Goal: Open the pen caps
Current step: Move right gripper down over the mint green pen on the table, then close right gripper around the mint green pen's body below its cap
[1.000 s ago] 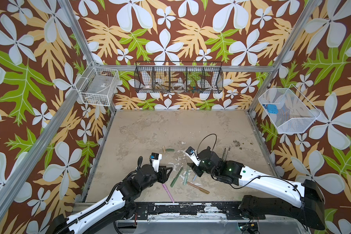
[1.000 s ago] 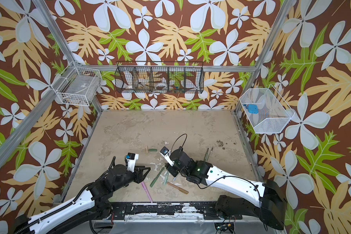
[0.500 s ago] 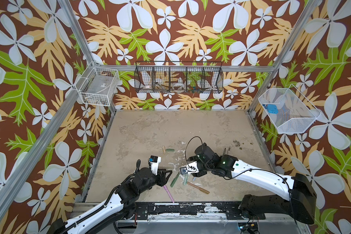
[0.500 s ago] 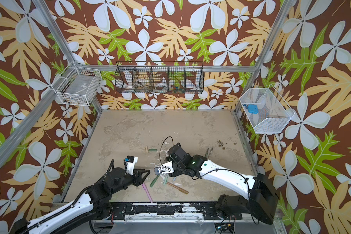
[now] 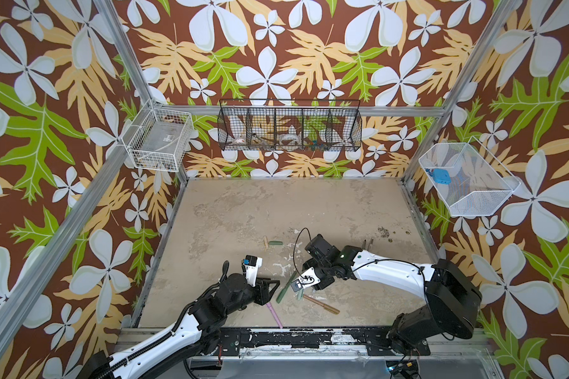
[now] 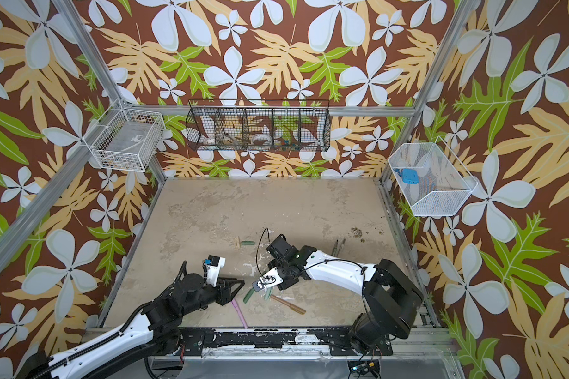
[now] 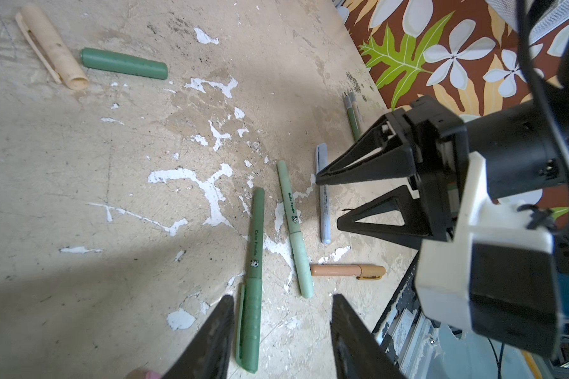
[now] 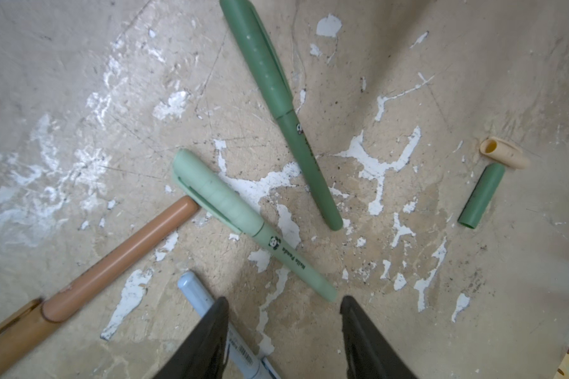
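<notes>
Pen caps [image 8: 217, 200] are still on the light green pen [image 8: 296, 262], dark green pen [image 8: 309, 164] and brown pen [image 8: 122, 256] near the tabletop's [image 8: 63, 98] front. A beige cap [image 7: 51, 46] and a dark green cap [image 7: 124, 64] lie loose farther back, just beside each other. Left hand [image 7: 282, 296] and right hand [image 8: 284, 298] hover released, empty, by the pens.
</notes>
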### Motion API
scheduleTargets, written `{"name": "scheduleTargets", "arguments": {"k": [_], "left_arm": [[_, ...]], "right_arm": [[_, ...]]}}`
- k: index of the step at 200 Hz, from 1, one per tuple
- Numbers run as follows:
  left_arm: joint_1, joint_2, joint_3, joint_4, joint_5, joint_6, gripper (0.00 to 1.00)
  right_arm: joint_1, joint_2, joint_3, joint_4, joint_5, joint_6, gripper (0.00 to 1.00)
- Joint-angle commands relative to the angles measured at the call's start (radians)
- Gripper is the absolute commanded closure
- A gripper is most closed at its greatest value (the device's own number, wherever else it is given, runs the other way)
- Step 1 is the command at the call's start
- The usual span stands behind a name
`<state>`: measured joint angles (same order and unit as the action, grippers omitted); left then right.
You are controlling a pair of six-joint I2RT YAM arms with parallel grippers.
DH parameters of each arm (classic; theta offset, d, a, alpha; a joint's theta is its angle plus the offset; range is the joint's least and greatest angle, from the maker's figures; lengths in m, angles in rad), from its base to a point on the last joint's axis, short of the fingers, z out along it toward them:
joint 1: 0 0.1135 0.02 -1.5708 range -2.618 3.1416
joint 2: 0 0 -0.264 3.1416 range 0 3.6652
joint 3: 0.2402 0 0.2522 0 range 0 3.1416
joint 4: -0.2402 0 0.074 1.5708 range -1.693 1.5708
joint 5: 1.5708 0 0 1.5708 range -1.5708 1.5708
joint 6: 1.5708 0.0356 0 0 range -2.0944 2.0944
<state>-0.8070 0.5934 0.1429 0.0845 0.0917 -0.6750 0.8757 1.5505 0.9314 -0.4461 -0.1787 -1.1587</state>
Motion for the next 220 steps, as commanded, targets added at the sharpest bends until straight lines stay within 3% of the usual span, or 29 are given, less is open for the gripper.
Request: {"name": "scheduleTargets", "arguments": {"k": [1, 100, 220], "left_arm": [[-0.001, -0.008, 0.001, 0.005, 0.002, -0.015, 0.50], [-0.001, -0.007, 0.004, 0.004, -0.009, -0.011, 0.52], [-0.001, -0.035, -0.003, 0.001, -0.018, -0.019, 0.54]], "right_arm": [[0.000, 0.023, -0.002, 0.009, -0.030, -0.028, 0.45], [-0.042, 0.142, 0.057, 0.003, -0.090, -0.012, 0.54], [-0.067, 0.211, 0.060, -0.022, -0.064, 0.006, 0.65]]}}
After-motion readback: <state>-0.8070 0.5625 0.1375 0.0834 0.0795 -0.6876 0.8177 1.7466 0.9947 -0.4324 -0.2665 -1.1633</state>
